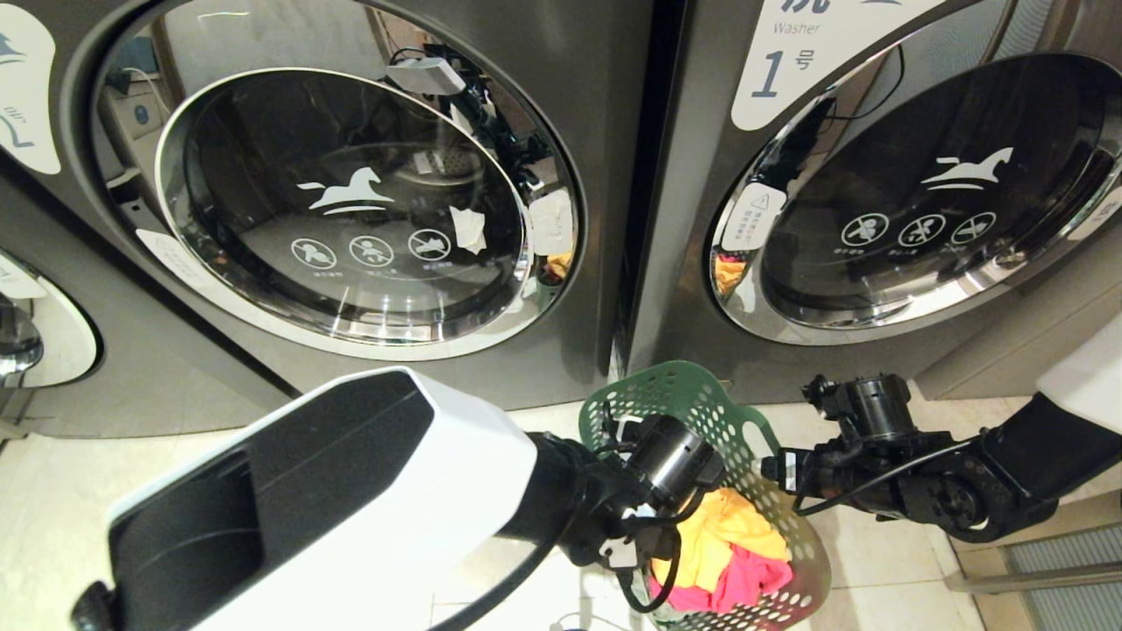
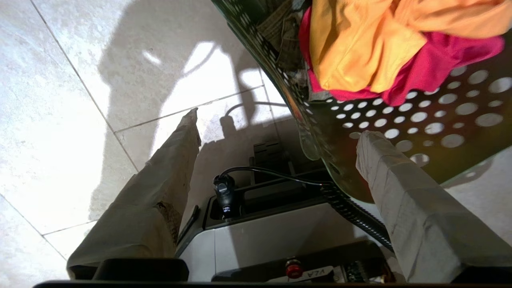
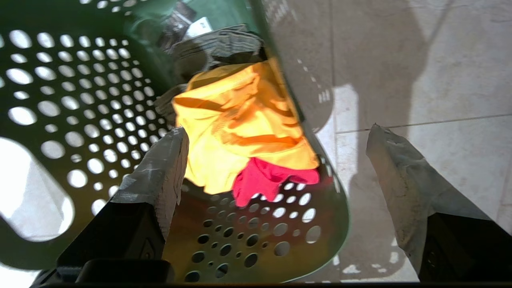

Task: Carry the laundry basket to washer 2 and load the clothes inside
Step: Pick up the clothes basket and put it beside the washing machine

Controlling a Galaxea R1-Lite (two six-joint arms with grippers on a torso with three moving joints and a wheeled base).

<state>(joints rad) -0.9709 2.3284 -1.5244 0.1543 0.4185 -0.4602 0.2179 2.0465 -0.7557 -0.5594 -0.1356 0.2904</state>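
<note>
Got two grey washers filling the top of my head view, washer 2 (image 1: 351,202) at 11 o'clock. The laundry basket (image 1: 692,394) sits on the floor tiles (image 1: 53,491) around 5 o'clock, yellow and pink clothes (image 1: 732,552) inside. Left gripper (image 2: 276,132) and right gripper (image 3: 276,138) are both spread wide, straddling opposite rims, grasping nothing

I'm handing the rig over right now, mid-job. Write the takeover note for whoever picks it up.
Left gripper: open, straddling the rim of the dark green perforated plastic laundry basket, holding nothing.
Right gripper: open, astride the opposite rim, holding nothing.
Basket stands on the tiled floor between the two dark grey front-load washers; the right one is labelled 1, so the left one should be washer 2.
Yellow garment and pink garment lie inside the basket.
Done: basket delivered.
Left: open the shut door, load the clothes.
</note>
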